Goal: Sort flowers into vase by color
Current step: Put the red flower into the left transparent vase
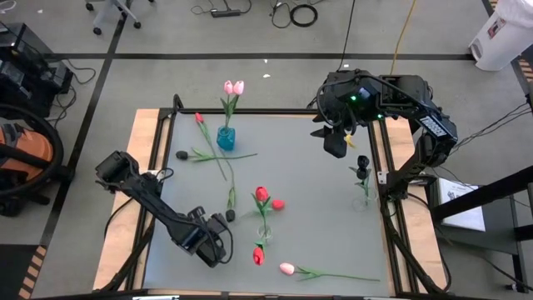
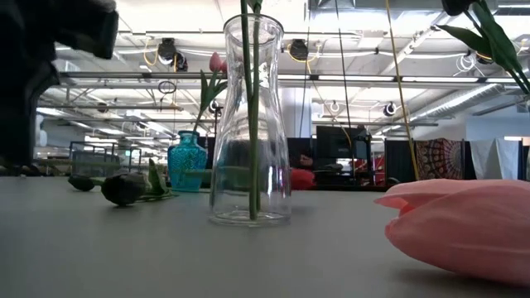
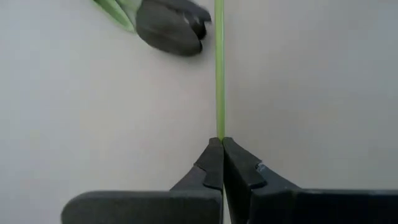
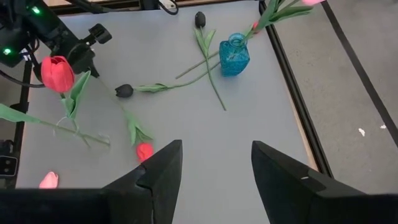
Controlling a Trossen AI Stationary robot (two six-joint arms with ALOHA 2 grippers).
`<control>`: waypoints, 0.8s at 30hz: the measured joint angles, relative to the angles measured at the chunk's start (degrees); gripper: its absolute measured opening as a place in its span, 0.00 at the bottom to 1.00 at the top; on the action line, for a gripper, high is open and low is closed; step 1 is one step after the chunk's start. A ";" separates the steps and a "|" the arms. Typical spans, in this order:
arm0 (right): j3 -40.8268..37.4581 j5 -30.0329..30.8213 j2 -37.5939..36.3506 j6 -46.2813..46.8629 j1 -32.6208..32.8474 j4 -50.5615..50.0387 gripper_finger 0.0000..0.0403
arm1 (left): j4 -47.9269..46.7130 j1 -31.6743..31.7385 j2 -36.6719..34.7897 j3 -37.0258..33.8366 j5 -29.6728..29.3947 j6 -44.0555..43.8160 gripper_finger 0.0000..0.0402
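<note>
My left gripper (image 3: 222, 142) (image 1: 218, 245) is near the table's front edge, left of the clear vase (image 1: 265, 232). It is shut on a thin green flower stem (image 3: 219, 74). That stem runs past a black bud (image 3: 171, 26) lying on the table, and its own head is outside the left wrist view. The clear vase holds two red tulips (image 1: 261, 194). A blue vase (image 1: 226, 137) holds pink tulips (image 1: 234, 87). A third vase (image 1: 363, 198) at the right edge holds black ones (image 1: 362, 162). My right gripper (image 4: 217, 149) hangs open, high over the far right of the table. My left gripper pinches the thin green stem (image 3: 219, 134) between its two fingertips. The fingers come from above, pointing steeply down. The stem leads straight away from the fingertips over the table. Which flower head belongs to it, and whether it is lifted clear, I cannot tell.
Loose flowers lie on the grey table: a red head (image 1: 277, 203) beside the clear vase, a pink one (image 1: 287, 268) near the front edge, and a black one (image 1: 181, 154) and a red one (image 1: 198, 117) at the far left. Bare surface (image 1: 325, 233) lies at the right middle.
</note>
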 joint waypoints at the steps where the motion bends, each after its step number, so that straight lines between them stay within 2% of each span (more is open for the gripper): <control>1: 0.00 0.00 0.01 0.21 0.00 0.00 0.46 | -0.83 0.00 -0.02 0.58 -0.46 0.01 0.00; 13: 0.00 -0.01 0.01 0.39 -0.01 -0.02 0.46 | -10.28 0.00 -3.48 7.65 -9.94 -0.51 0.00; 24: 0.01 -0.01 0.01 0.37 0.00 -0.02 0.46 | -18.32 0.00 -12.68 9.32 -19.17 -3.55 0.00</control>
